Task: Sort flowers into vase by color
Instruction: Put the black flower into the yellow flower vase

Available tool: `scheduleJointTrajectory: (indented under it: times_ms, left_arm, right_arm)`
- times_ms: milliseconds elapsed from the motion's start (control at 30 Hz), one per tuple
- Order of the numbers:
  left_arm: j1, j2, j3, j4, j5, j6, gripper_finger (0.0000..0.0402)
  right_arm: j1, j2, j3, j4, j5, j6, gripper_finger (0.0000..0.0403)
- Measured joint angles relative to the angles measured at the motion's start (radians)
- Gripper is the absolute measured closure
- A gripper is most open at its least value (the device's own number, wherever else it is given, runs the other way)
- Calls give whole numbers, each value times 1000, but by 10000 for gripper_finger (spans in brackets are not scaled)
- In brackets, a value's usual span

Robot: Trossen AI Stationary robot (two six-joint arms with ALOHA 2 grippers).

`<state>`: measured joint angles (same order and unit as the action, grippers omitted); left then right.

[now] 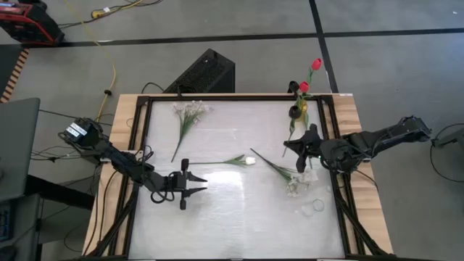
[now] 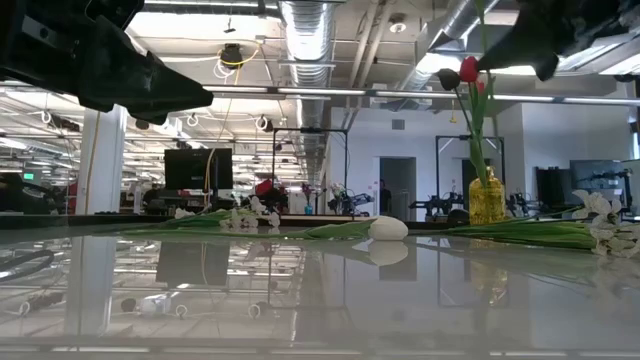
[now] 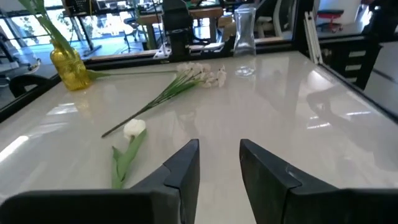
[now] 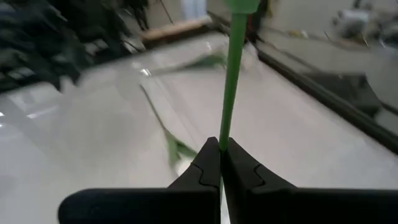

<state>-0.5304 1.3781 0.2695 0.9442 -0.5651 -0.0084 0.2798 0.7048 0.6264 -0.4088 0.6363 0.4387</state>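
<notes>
My right gripper [image 1: 292,146] is shut on the green stem of a dark tulip [image 1: 295,112], whose head is close to the yellow vase [image 1: 302,104] at the table's far right. Red tulips [image 1: 316,64] stand in that vase [image 2: 487,198]. My left gripper [image 1: 194,181] is open and empty over the near left of the table. A white tulip [image 1: 249,159] lies flat ahead of it and also shows in the left wrist view [image 3: 133,129]. One sprig of tiny white blossoms [image 1: 191,111] lies at the far left, another [image 1: 293,184] at the right. My right gripper pinches the tulip's stem [image 4: 222,134] between its two fingers, near the stem's lower end. The fingers come roughly level from the table's right side and lie across the stem. The flower is lifted clear of the table, its head pointing toward the far edge.
A clear glass vase [image 1: 316,206] stands at the near right of the table and also shows in the left wrist view [image 3: 244,31]. A dark frame [image 1: 333,145] runs around the glossy white tabletop. There is bare tabletop in the near middle.
</notes>
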Motion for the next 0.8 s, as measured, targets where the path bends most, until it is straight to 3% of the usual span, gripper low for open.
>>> scheduleJointTrajectory:
  times_ms: [267,467,800]
  left_arm:
    - [0,0,0,-2,29,17,302]
    - [0,0,0,77,37,54,302]
    - [0,0,0,13,138,0,302]
  right_arm:
    - [-116,-31,0,-167,157,165,376]
    - [-271,-35,0,-180,156,147,376]
    - [-479,-120,0,-216,155,108,377]
